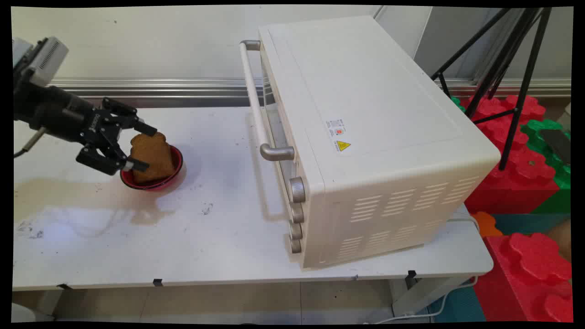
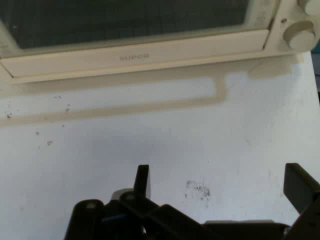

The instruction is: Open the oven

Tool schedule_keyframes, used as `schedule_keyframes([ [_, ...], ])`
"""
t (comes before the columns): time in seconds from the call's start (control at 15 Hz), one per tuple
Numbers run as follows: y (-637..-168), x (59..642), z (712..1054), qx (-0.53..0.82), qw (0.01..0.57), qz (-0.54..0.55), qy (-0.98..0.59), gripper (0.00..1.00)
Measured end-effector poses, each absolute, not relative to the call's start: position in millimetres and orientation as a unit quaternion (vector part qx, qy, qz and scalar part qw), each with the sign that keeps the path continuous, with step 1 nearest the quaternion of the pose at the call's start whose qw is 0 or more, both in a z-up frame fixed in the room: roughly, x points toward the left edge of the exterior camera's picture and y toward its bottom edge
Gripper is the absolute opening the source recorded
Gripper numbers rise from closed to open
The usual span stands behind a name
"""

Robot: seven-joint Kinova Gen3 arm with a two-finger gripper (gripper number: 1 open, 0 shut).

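A brown slice of toast (image 1: 155, 157) stands upright in a small red bowl (image 1: 176, 171) on the white table (image 1: 219, 237), left of centre. My gripper (image 1: 141, 146) comes in tilted down from the left and is open, one finger above the slice's left edge and one below it. I cannot tell whether they touch the toast. In the hand view the gripper (image 2: 221, 185) has its fingers (image 2: 142, 180) wide apart with only bare table between them. The toast and bowl are out of that view.
A large white toaster oven (image 1: 365, 137) stands on the table's right half, door shut, with a long handle (image 1: 256, 105) and a column of knobs (image 1: 296, 210) facing the bowl. The oven's door front (image 2: 135, 55) fills the hand view's top. Red and green foam blocks (image 1: 525, 173) and a black tripod (image 1: 516, 68) stand beyond the table's right end.
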State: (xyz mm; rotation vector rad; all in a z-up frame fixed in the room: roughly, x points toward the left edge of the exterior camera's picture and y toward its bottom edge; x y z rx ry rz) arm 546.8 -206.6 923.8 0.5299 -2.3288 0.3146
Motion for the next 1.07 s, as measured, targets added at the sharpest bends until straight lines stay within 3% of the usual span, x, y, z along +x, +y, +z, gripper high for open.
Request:
schedule_keyframes([
  [1.07,-226,525,993,0.235,0.443,0.144,-0.853,1.0],
])
